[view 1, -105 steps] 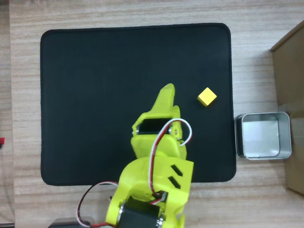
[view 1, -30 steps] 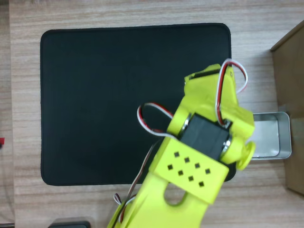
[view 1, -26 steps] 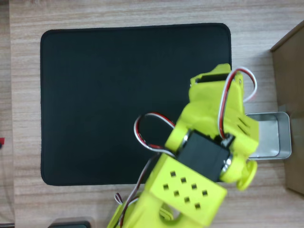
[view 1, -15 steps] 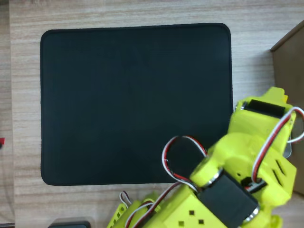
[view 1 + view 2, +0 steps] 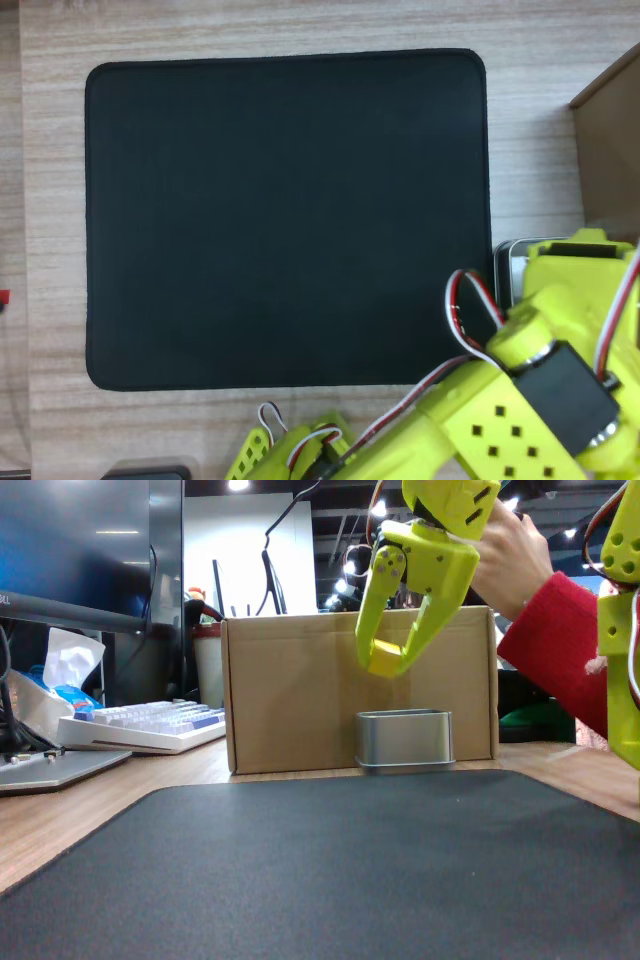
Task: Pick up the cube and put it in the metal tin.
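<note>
In the fixed view my yellow-green gripper (image 5: 388, 666) hangs in the air, shut on the small yellow cube (image 5: 381, 658). The cube is held between the fingertips a short way above the metal tin (image 5: 404, 740), which stands on the table past the mat's far edge. In the overhead view the arm (image 5: 560, 370) covers most of the tin (image 5: 503, 262). A strip of its silver left rim shows there, and the cube and fingers are hidden under the arm.
A black mat (image 5: 285, 215) covers the middle of the wooden table. A brown cardboard box (image 5: 300, 695) stands right behind the tin and shows at the overhead view's right edge (image 5: 612, 150). A keyboard (image 5: 140, 727) lies at left. A person's red sleeve (image 5: 560, 630) is at right.
The cube has left the mat and is now in the gripper. Over the last second the arm swung right, from the mat's right part to over the tin.
</note>
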